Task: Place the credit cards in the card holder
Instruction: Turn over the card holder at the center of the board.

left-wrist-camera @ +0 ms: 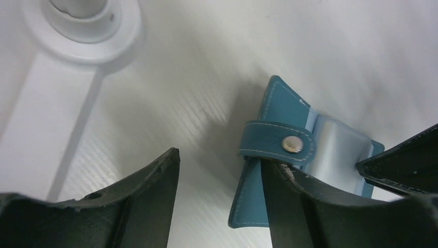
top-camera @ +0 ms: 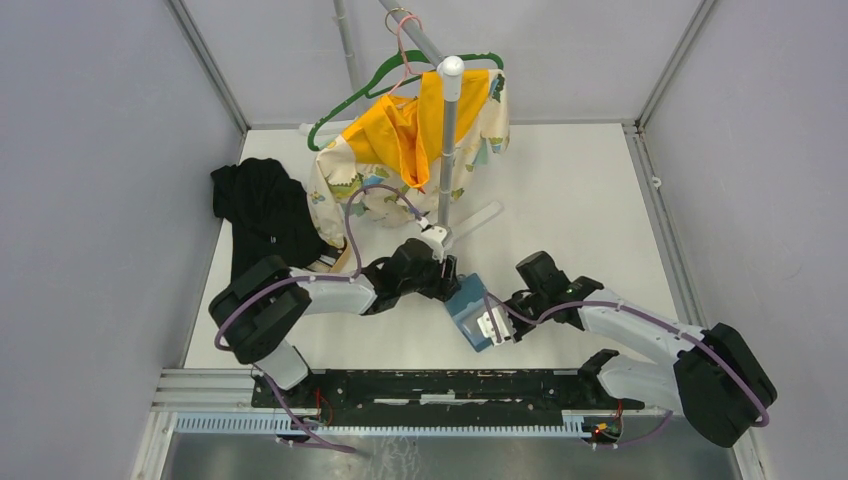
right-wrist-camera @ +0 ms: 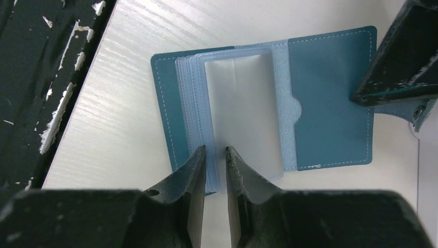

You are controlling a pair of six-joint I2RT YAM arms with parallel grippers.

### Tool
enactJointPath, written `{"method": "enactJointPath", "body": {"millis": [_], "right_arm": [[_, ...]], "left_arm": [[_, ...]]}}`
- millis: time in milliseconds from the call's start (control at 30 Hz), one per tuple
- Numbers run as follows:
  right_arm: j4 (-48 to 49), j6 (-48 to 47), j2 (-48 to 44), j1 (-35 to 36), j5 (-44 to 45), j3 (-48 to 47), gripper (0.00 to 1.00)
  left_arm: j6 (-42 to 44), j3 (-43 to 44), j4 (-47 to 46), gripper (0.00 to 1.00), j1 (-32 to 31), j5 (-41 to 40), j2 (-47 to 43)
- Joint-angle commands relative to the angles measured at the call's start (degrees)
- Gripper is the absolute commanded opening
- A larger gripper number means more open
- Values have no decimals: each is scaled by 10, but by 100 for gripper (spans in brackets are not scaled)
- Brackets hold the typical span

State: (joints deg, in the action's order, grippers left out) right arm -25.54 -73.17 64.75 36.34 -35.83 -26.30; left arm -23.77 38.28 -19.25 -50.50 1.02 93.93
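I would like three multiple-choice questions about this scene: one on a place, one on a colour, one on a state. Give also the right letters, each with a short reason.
1. The card holder lies: A on the table, between the left gripper and the right gripper; B at the table's far edge; C off the table.
2. Its cover is: A red; B teal-blue; C yellow.
3. The card holder is: A snapped shut; B open, clear sleeves showing; C standing on edge.

Answers: 1 A, the top view shows it between both sets of fingers. 2 B, every view shows a teal-blue cover. 3 B, the right wrist view shows it spread open with the sleeves bare.
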Motion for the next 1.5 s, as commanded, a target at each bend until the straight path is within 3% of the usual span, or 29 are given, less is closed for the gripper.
{"method": "enactJointPath", "body": {"millis": [0,200,333,533,700,933,1133,1233,1467], "right_arm": [[-13,22,-20,-7,-28,-32,27],[6,50,-24,-16,-27,-33,28],[12,61,-22,-18,-21,-33,28],[31,89,-27,-21,-21,-36,29],[63,136,-14,-24,-4,-35,33],[56,158,37,-25,9,-48,42],[50,168,67,-25,26,-56,46],[41,170,84,-25,31,-61,44],[39,189,96,-24,38,-70,24]], "left_arm": [[-33,-2,10,67,-1,-66,-81],[-47,-32,21,84,-1,-68,-160],[-70,-61,-14,99,1,-17,-206],[-109,-107,-79,98,2,96,-244],[-138,-143,-133,78,-12,145,-249],[-92,-115,-110,73,-99,79,-204],[-49,-109,-97,75,-111,8,-169],[-31,-112,-105,77,-111,-8,-156],[14,-135,-165,83,-110,-9,-120]]}}
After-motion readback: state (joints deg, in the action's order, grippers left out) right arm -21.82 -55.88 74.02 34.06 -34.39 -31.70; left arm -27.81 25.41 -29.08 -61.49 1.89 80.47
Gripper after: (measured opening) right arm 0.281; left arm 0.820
